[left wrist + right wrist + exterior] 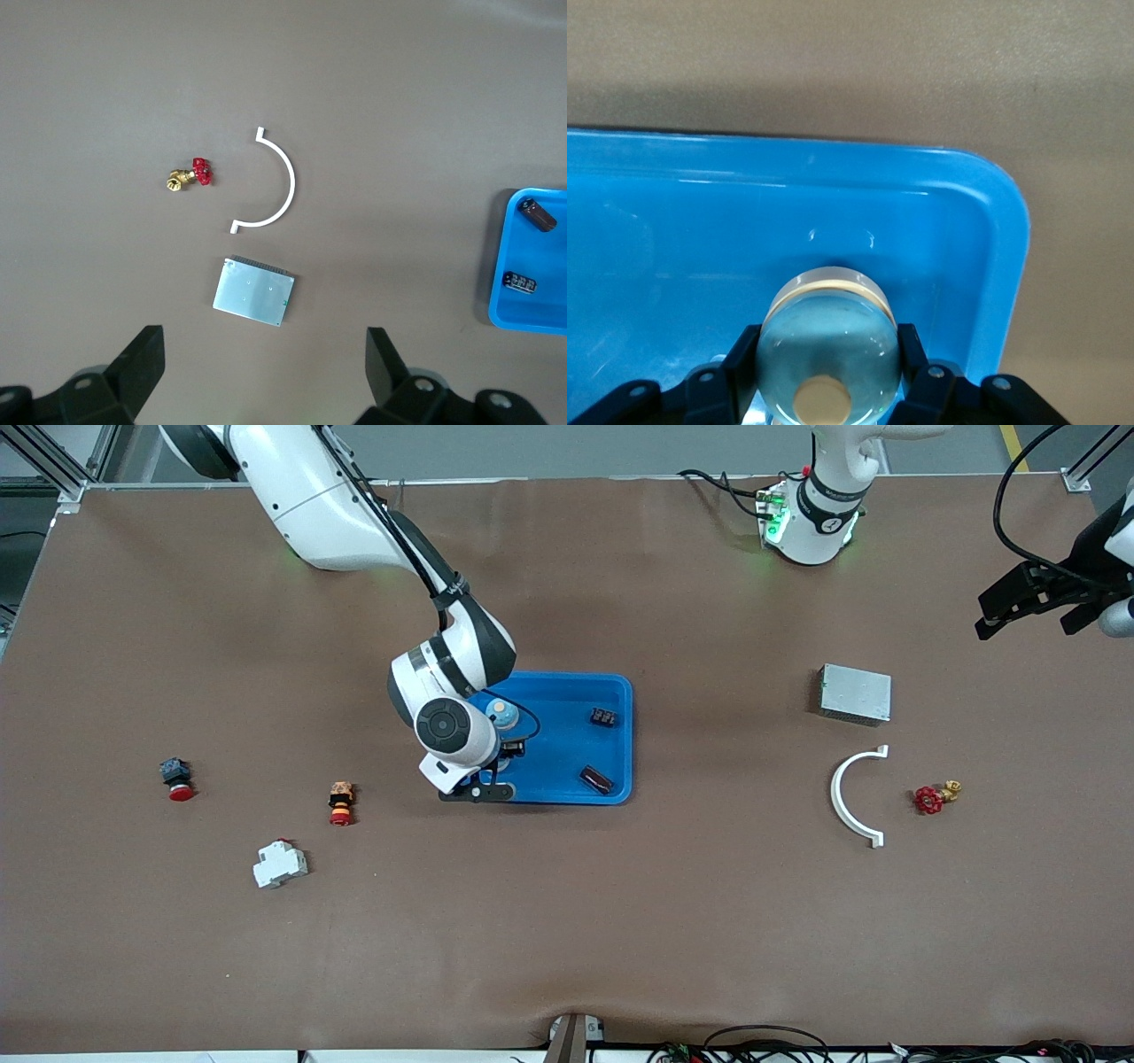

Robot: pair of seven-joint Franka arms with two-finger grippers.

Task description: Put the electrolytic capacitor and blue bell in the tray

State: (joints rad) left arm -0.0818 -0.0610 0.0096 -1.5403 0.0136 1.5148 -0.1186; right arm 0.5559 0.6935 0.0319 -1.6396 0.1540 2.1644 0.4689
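Note:
The bright-blue tray lies mid-table. My right gripper reaches down into the tray's end toward the right arm and is shut on the pale blue bell. In the right wrist view the domed blue bell sits between both black fingers, close to the tray's rim. A dark cylinder, seemingly the electrolytic capacitor, lies in the tray's corner nearest the front camera; it also shows in the left wrist view. My left gripper waits open in the air at the left arm's end of the table, with nothing between its fingers.
A small black component also lies in the tray. A grey metal box, a white curved piece and a red-handled brass valve lie toward the left arm's end. Two red buttons and a white breaker lie toward the right arm's end.

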